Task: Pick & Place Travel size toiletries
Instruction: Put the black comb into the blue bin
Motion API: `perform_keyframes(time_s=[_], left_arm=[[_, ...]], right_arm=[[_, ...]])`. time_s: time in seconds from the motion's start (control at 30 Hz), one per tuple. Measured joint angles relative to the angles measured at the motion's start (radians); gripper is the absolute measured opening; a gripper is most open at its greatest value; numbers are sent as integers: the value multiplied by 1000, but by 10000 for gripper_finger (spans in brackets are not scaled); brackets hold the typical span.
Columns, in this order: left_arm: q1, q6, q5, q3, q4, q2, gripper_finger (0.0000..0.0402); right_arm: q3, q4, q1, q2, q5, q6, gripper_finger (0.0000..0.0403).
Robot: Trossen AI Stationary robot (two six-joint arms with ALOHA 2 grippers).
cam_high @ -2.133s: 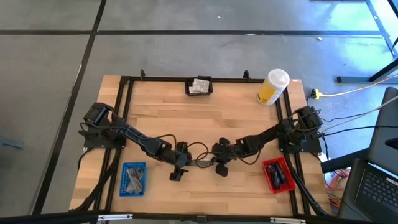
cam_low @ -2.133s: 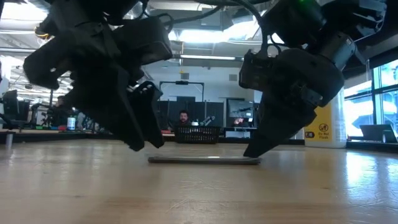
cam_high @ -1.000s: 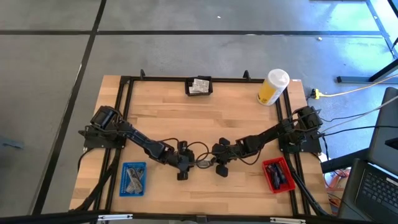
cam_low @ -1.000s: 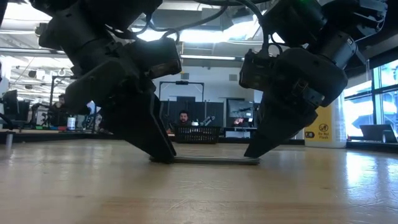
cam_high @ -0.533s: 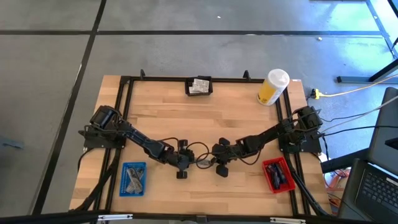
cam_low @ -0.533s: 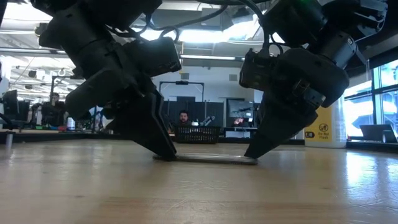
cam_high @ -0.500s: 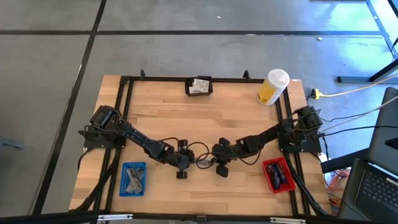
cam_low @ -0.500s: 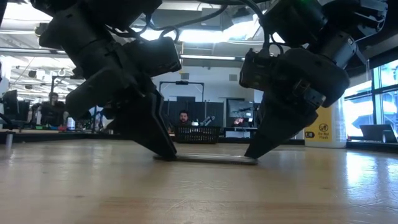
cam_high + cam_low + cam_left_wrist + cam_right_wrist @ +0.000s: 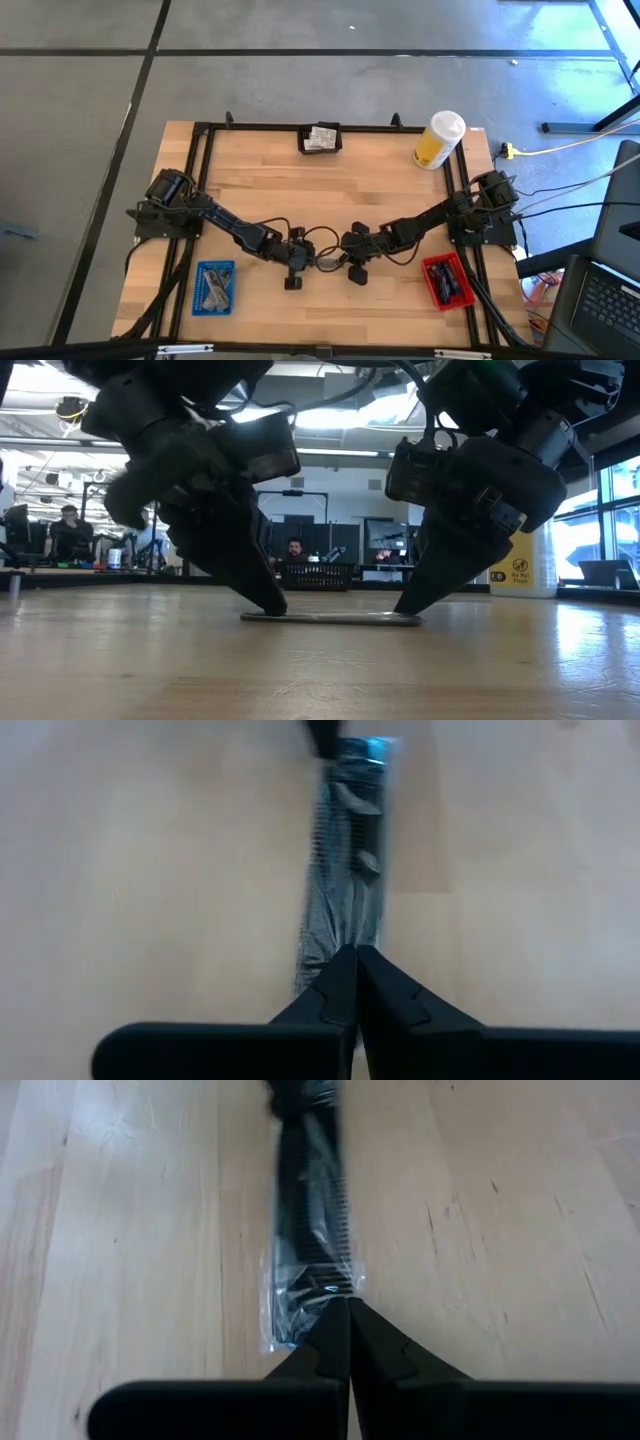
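Because the flat wrapped comb (image 9: 327,263) lies thin on the table (image 9: 380,190) at six o'clock of centre, both claws pinch it: left gripper (image 9: 303,262) closed on its nine o'clock end, right gripper (image 9: 345,263) closed on the three o'clock end, likely to leave it in the left gripper.

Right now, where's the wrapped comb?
In the high view the wrapped comb lies flat at the table's front centre, between the left gripper and the right gripper, each pinching one end.
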Motion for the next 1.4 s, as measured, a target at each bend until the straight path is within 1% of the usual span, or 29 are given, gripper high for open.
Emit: perform_keyframes(time_s=[0.07,0.2,0.4,0.57,0.77,0.97,1.0,1.1,1.23,1.33,1.4], left_arm=[[7,-3,72,17,-5,1,2],[30,-36,183,54,-29,4,2],[68,-101,328,75,-37,8,2],[90,-121,366,75,-43,7,2],[105,-121,378,76,-52,7,2],[115,-128,378,76,-58,5,2],[115,-128,378,76,-57,5,2],[116,-131,377,74,-54,5,2],[116,-156,379,74,-55,5,2],[120,-188,413,74,-56,5,2],[127,-220,446,74,-59,5,2]], right_arm=[[0,3,0,0,-6,-5,0],[-2,15,5,0,-24,-19,0],[-3,29,17,2,-54,-20,2],[-4,45,19,3,-67,-27,12],[-2,82,18,6,-106,-104,25],[71,-17,21,-12,-106,-202,28],[92,-32,25,-13,-97,-209,27],[140,-120,46,-13,-25,-252,24],[191,-189,85,-15,65,-264,27],[219,-262,117,-15,155,-271,31],[232,-281,135,-15,189,-278,35]])
